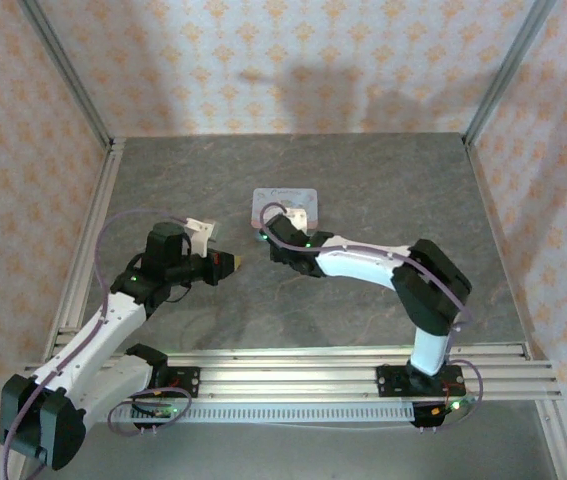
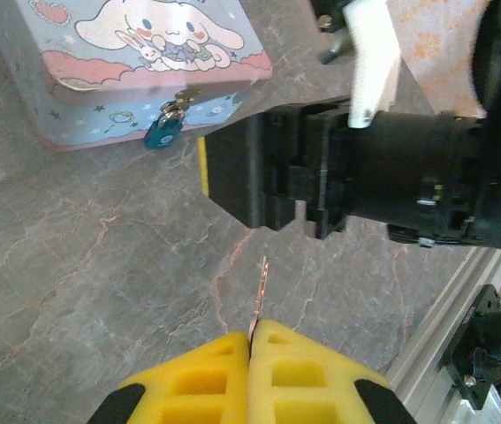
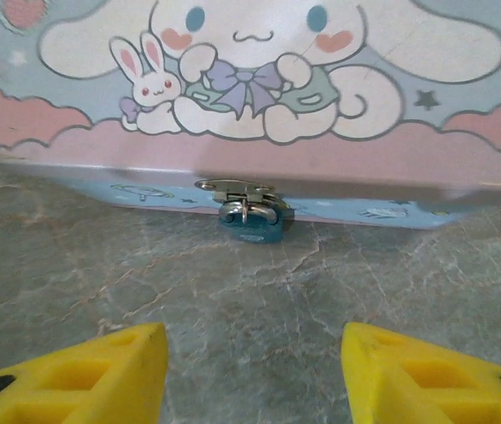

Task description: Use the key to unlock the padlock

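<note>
The padlock (image 3: 252,224) is a tiny teal body hanging by its shackle from the metal clasp on the front of the pastel cartoon tin (image 3: 250,106). It also shows as a teal spot (image 2: 162,132) at the tin's edge in the left wrist view. My right gripper (image 3: 254,362) is open just in front of the padlock, with bare table between its yellow fingers. My left gripper (image 2: 252,340) is shut on the key (image 2: 261,291), a thin pale sliver sticking out from between the pads toward the right gripper. In the top view the left gripper (image 1: 235,263) sits left of the right gripper (image 1: 265,236).
The tin (image 1: 285,207) lies flat on the grey stone-pattern table at centre. The right arm's black wrist (image 2: 391,168) stands between my left gripper and the tin. An aluminium rail (image 1: 293,360) runs along the near edge; frame posts and papered walls enclose the table.
</note>
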